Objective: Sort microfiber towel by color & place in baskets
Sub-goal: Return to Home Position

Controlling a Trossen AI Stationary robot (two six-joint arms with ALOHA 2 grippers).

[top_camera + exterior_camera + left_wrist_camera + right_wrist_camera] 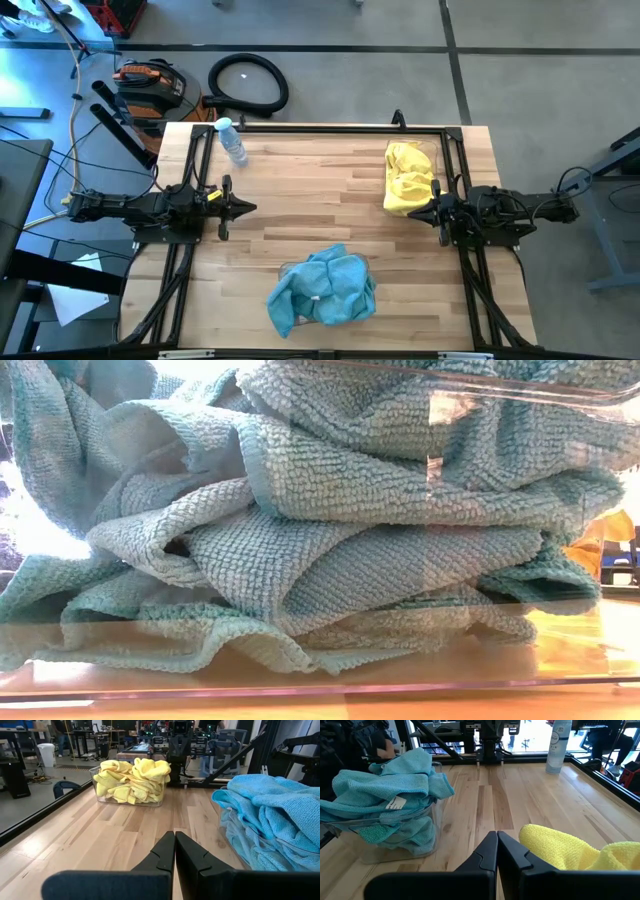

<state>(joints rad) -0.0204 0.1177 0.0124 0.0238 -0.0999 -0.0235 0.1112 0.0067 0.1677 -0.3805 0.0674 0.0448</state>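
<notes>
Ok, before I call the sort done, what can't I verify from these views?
Low view: blue towels behind their basket's wall fill the picture, hiding both arms.
High view: the blue heap covers its basket; towel counts and any stray colour buried in it or among the yellow towels cannot be told.
Right wrist view: the picture's edge cuts off the yellow towels.

Water bottle upright at table corner; black hose coil on floor beyond.
</notes>
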